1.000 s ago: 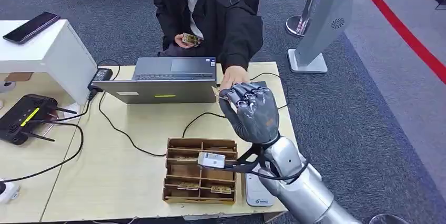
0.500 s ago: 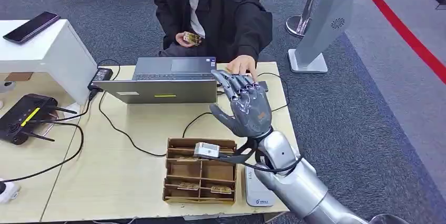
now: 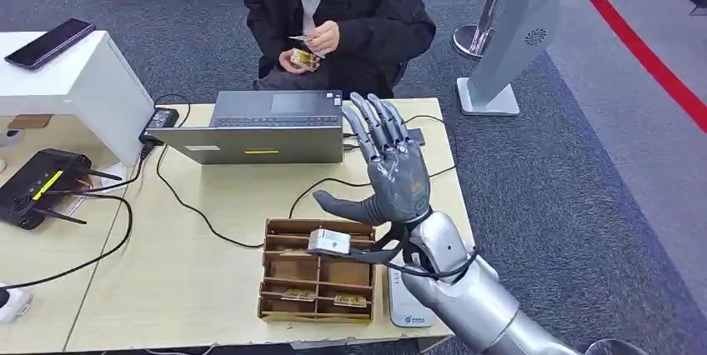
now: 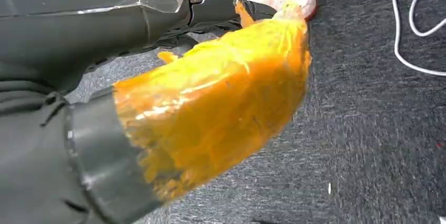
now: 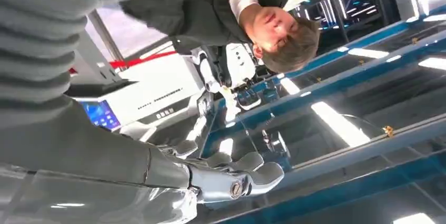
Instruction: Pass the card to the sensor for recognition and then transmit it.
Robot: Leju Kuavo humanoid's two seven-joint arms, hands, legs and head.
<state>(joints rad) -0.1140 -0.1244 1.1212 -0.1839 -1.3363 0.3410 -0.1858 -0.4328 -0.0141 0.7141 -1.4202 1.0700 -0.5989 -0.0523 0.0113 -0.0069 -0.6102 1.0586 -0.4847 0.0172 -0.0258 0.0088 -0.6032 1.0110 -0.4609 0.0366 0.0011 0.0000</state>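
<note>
My right hand (image 3: 392, 176) is raised above the table's right part, palm toward the person, fingers spread and thumb out, with nothing in it. Its fingers (image 5: 231, 174) also stick out empty in the right wrist view. The person across the table holds a card (image 3: 300, 37) in one hand at the chest, above a small stack of cards (image 3: 303, 58) in the other hand. A white sensor (image 3: 407, 312) lies at the table's front right, partly under my forearm. Part of my left hand (image 4: 158, 3) hangs over the floor; how its fingers lie is unclear.
A brown compartment box (image 3: 317, 270) with a few cards stands at the table's front. A grey laptop (image 3: 267, 126) sits at the back, with black cables running across the table (image 3: 192, 280). A black router (image 3: 37, 184) is at the left, and a phone (image 3: 50, 42) lies on a white stand.
The person's hand took the card from my right hand and drew back to the chest. My right hand went from pinching the card to fully spread, fingers pointing up.
</note>
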